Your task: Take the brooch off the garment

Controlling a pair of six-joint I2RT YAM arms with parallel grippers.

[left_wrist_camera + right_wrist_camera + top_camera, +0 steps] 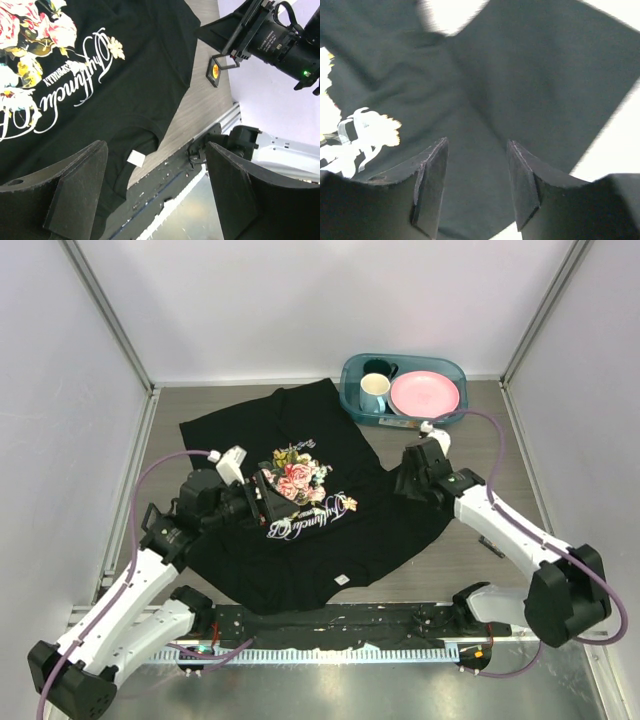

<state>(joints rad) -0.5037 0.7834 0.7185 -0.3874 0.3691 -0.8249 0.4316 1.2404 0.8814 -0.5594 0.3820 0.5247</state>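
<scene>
Left wrist view: in the upper left-centre of the frame you see a small pale-yellow flower brooch. It lies on the large black T-shirt [125, 100] with pink roses and white cursive lettering. The black right arm [272, 42] sits close by it.

The left gripper [155, 165] is spread wide and holds nothing. In the right wrist view, the right gripper [476, 155] is also parted and empty, low over plain black fabric.

Expect the brooch to be light, rigid, thin and flat, so pinch it across its rim. You cannot tell whether a pin is exposed. The T-shirt is limp and will likely bunch if snagged.

Room looks tight. Only a narrow strip of wood separates the hem from the metal rail [165, 185]. In the top view, a teal plastic tub [350, 390] of crockery fills the upper right.
</scene>
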